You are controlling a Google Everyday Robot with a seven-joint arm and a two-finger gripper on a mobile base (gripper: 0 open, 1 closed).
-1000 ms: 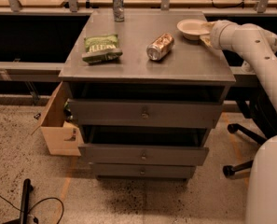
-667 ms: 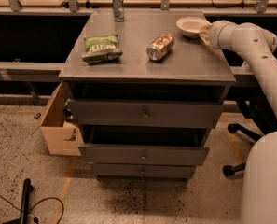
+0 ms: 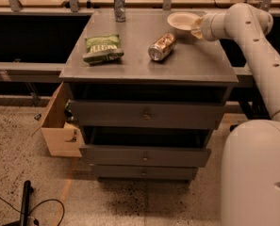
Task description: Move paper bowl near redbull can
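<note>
The paper bowl [image 3: 182, 20] is seen at the back right of the tabletop [image 3: 144, 65], with the hand [image 3: 197, 28] set against its right rim. The rim is grasped. The redbull can [image 3: 119, 4] stands upright well to the bowl's left, so a leftward move is called for.
</note>
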